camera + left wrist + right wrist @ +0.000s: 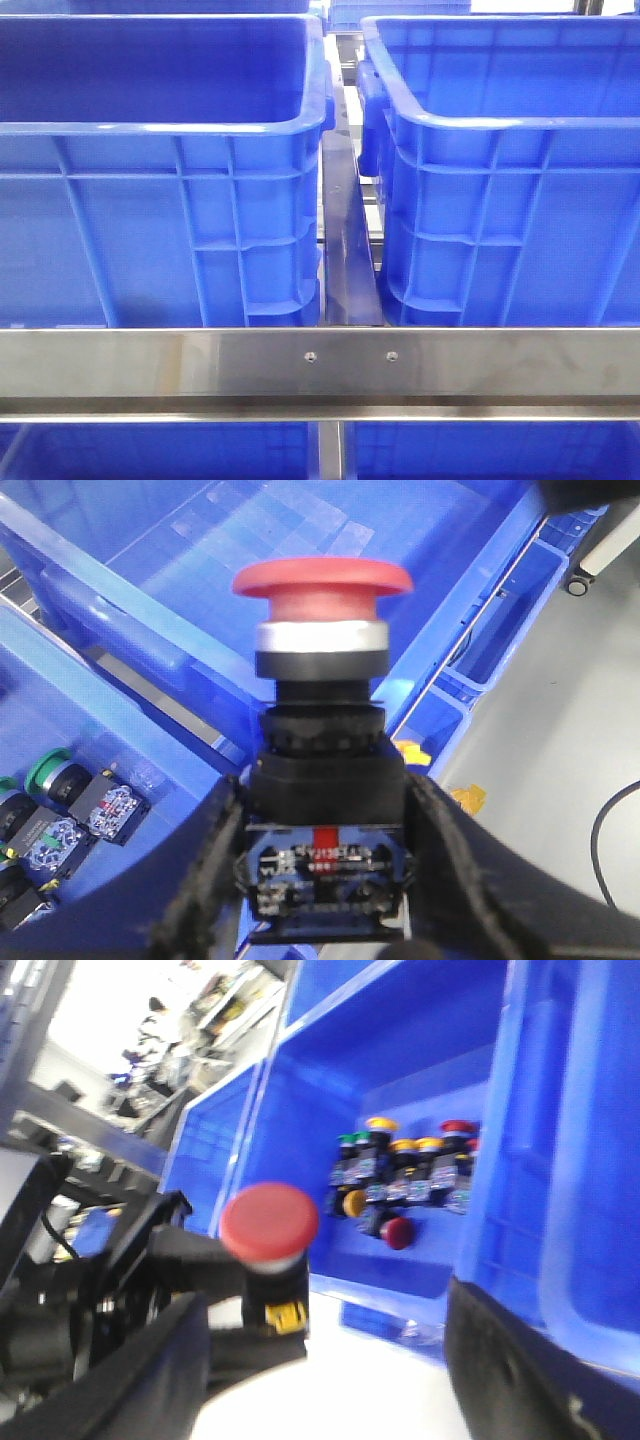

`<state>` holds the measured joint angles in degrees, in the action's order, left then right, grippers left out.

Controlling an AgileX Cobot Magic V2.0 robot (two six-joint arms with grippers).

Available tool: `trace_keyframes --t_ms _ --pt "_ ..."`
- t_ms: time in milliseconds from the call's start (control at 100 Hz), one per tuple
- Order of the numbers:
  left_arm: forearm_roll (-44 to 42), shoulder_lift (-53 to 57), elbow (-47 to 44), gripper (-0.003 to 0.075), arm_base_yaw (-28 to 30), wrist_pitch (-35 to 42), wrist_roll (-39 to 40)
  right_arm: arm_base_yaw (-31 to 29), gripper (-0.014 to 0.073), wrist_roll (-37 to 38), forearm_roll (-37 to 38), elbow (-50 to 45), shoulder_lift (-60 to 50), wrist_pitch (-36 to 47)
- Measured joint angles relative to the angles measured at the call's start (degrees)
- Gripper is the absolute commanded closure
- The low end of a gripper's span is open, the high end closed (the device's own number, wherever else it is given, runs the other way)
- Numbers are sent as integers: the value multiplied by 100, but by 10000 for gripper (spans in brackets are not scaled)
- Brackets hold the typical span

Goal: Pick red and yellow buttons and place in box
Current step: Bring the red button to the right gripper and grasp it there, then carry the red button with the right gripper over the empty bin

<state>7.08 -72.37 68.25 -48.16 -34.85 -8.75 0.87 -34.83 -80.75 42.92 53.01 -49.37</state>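
The red mushroom-head push button (320,590) sits clamped in the left gripper (322,880), its black body and contact block wedged between the 2 black fingers (205,880), red cap pointing away from the wrist. In the left wrist view it hangs above a bright-blue crate (300,540) whose bare floor shows behind the cap. In the right wrist view the same red button (269,1222) appears held aloft by the left arm's black fingers (160,1240), with a yellow label on its body.

Beyond it in the right wrist view, a cluster of push buttons (405,1175) lies in the corner of a blue crate (330,1080): yellow caps (381,1124), red caps (457,1127), green caps (348,1140), and a loose yellow one (353,1203) and red one (397,1232) lying just in front of the row. The left wrist view shows a few more buttons, among them a green-capped one (50,773), in a neighbouring crate (110,730) across the rim.

The right gripper (330,1380) stands spread wide with nothing between its fingers (510,1370); 1 dark finger sits against the crate wall.

In the front view neither arm shows. 2 blue ribbed crates stand side by side, left crate (160,230) and right crate (510,220), a narrow gap with a dark strip (348,250) between them, behind a steel rail (320,365).
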Motion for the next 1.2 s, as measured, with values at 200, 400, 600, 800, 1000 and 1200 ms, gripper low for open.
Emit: trace_keyframes --t_ms 200,400,600,800,1000,1200 --pt "10 0 0 739 0 0 0 85 74 -423 -373 202 712 -223" --pt "32 0 0 739 0 0 0 585 74 -582 -410 687 1099 -189" --pt "32 0 0 739 0 0 0 1135 74 -626 -409 1070 1514 -19" --pt "44 0 0 739 0 0 0 1427 77 -640 -409 1267 1924 15" --pt "44 0 0 739 0 0 0 1479 291 -723 -409 1282 2041 37" --pt "55 0 0 729 0 -28 0 1479 442 -737 -409 1295 2041 -2"
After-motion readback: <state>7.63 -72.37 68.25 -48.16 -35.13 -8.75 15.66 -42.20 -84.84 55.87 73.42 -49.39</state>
